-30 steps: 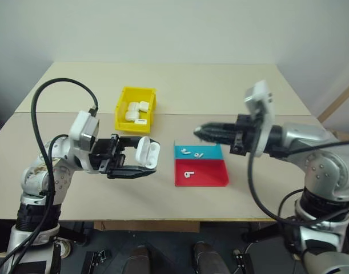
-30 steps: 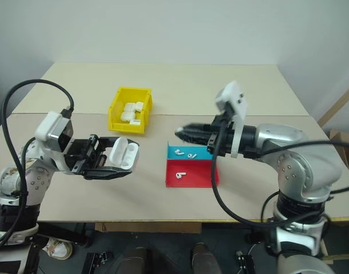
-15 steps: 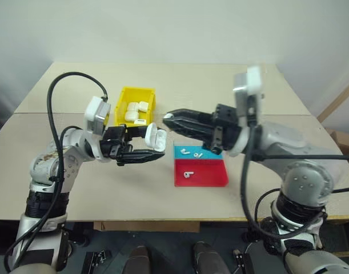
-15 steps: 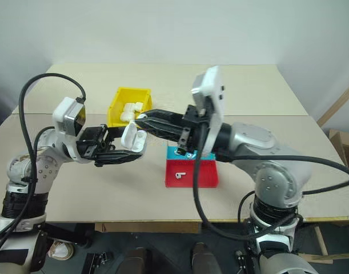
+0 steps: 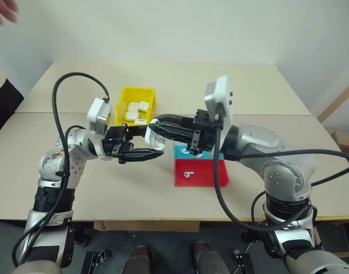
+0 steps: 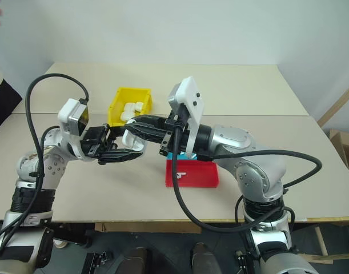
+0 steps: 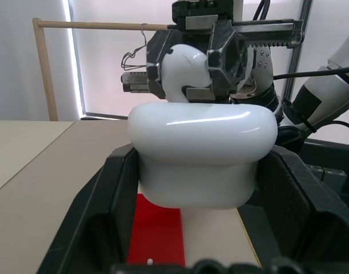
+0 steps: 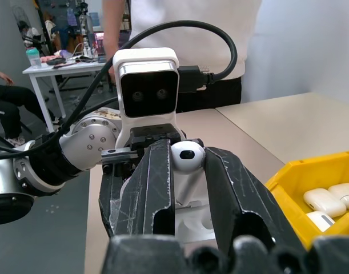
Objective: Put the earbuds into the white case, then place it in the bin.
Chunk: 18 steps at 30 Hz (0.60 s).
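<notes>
The right hand [image 8: 188,171] pinches one earbud [image 8: 187,157] between its two fingers, which are only a little apart. The round head of the earbud pokes out at the fingertips. Its stem points down toward the case [image 7: 203,154], so the long way of the earbud runs up and down. The case sits right under the earbud and looks almost touching it.

The left hand [image 5: 141,149] squeezes the case from both sides, with its fingers closed tight on it. The two hands meet tip to tip, up above the counter [image 5: 105,188]. The right hand is the one nearest the case's open top. I think the next move is to push the earbud straight down into its hole.

Just past the hands is the yellow bin [image 5: 124,111], with more white cases inside. Below the right hand is a red and teal tray [image 5: 211,177], and one more earbud [image 5: 189,174] lies on its red part.
</notes>
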Tool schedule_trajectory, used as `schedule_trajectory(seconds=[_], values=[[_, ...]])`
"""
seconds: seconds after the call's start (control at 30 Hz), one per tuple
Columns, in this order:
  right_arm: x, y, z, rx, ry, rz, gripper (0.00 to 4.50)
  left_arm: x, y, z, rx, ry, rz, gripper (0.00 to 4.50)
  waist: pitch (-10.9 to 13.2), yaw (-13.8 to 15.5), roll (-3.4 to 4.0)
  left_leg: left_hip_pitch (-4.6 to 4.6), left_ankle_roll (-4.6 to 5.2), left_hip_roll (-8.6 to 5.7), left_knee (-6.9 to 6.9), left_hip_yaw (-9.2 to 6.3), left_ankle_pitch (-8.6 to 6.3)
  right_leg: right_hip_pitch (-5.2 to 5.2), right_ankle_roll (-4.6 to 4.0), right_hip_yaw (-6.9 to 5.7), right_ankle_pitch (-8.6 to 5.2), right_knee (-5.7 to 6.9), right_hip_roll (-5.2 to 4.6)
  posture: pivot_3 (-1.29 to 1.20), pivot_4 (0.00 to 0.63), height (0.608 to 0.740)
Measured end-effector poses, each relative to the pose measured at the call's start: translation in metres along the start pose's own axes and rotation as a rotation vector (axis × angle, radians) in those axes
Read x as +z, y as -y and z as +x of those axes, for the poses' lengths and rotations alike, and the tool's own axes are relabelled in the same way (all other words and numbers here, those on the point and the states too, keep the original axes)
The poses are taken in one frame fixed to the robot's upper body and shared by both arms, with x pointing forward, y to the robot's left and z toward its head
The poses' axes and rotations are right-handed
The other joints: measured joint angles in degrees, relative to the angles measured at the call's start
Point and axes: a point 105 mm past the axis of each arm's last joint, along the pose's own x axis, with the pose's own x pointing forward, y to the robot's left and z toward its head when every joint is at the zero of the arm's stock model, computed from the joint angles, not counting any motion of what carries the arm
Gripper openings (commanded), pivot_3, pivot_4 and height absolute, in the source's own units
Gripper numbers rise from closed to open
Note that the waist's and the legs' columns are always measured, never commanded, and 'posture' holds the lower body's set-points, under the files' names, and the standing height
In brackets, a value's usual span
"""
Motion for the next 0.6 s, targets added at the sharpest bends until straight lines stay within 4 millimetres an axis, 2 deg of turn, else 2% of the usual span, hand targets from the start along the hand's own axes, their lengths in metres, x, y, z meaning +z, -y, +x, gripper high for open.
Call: schedule_trajectory(seconds=[0.23,0.6], values=[[-0.0045,0.0075,-0.0028,-0.035,-0.025,-0.031,0.62,0.0036,-0.0011,-0.0006,-0.012,-0.004,0.009,2.79,0.00,0.04,0.00,-0.04,0.00,0.00,0.00,0.00,0.00,-0.01,0.00,-0.01,0.00,-0.03,0.00,0.00,0.150,0.740],[-0.0074,0.0084,-0.0026,-0.037,-0.031,-0.117,0.62,0.0043,0.0028,0.0023,0.032,-0.018,-0.017,2.79,0.00,-0.02,0.00,-0.03,0.00,0.00,0.00,0.00,0.00,-0.02,0.01,0.00,0.00,-0.02,0.00,0.00,0.150,0.740]])
